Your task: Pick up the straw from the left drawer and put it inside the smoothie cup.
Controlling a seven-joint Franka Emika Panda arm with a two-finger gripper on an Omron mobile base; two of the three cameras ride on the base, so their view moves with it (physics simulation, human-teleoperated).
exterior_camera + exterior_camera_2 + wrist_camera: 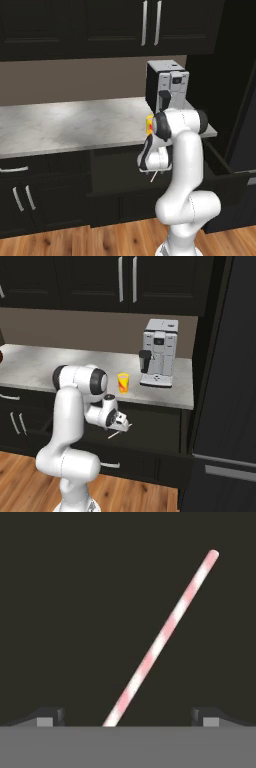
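pink-and-white striped straw (165,634) lies on the dark drawer (75,612) floor between the wide-open gripper (127,717) fingers, with the yellow cup (123,383) near the counter's (40,368) front edge.

A white-and-black coffee machine (167,85) (159,353) stands upright at the far right end of a pale, marbled grey countertop (70,125) (30,363), close to the brown back wall (75,80) (75,328). Black upper cabinet doors with vertical silver handles (151,22) (127,278) hang above the counter, and black lower cabinet doors with paired silver handles (24,198) (18,423) sit below its left part. A wooden plank floor (100,240) (15,481) runs along the foot of the cabinets.
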